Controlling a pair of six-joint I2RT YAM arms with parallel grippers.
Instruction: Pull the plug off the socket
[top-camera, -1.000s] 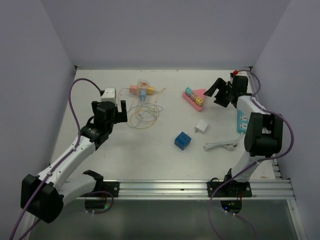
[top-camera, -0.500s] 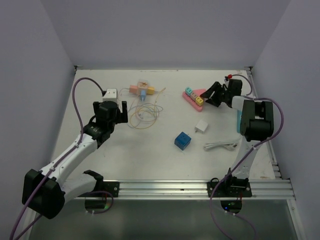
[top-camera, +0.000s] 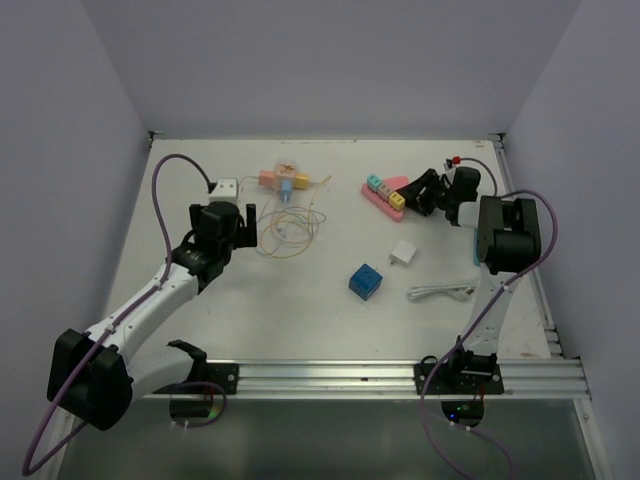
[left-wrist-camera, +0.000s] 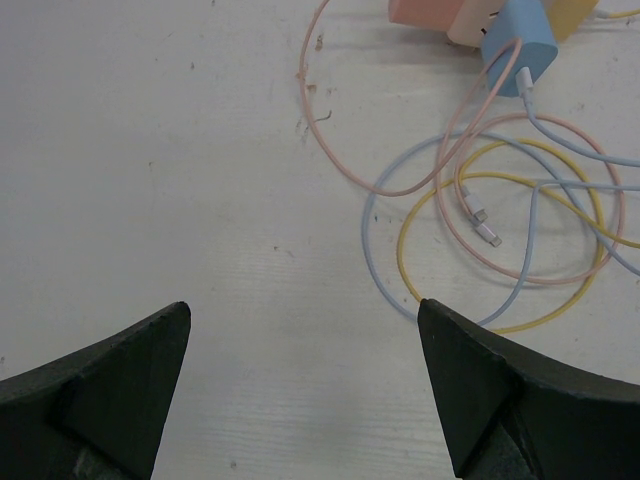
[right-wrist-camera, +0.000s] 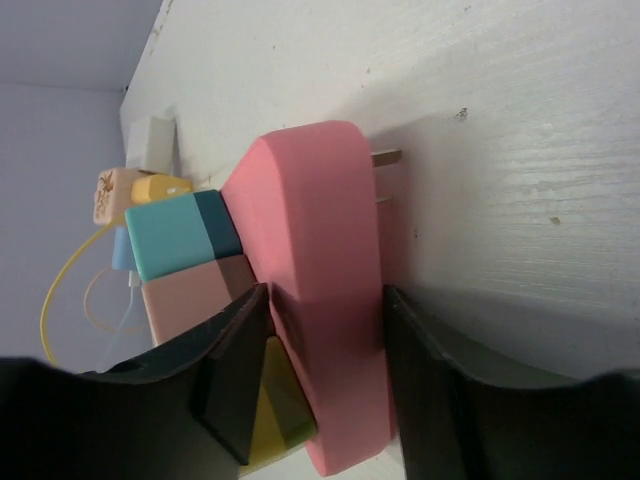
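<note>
A pink socket block (top-camera: 384, 199) (right-wrist-camera: 310, 220) lies at the back right of the table, two metal prongs showing on its side. On it sit three plugs in a row: teal (right-wrist-camera: 185, 235), pale pink (right-wrist-camera: 195, 300) and yellow (right-wrist-camera: 275, 400). My right gripper (top-camera: 420, 192) (right-wrist-camera: 325, 320) lies low along the table, its two fingers pressed against opposite sides of the pink block, next to the yellow plug. My left gripper (top-camera: 243, 224) (left-wrist-camera: 303, 320) hangs wide open over bare table, holding nothing.
Coiled pink, blue and yellow cables (left-wrist-camera: 500, 220) run from a pastel charger cluster (top-camera: 283, 180) beside the left gripper. A white charger (top-camera: 403, 253), a blue cube (top-camera: 365, 281) and a grey cable (top-camera: 440, 292) lie mid-right.
My right gripper has come down and leftward from near the back right corner to the pink block, and its jaws have narrowed onto it. The left arm shifted slightly.
</note>
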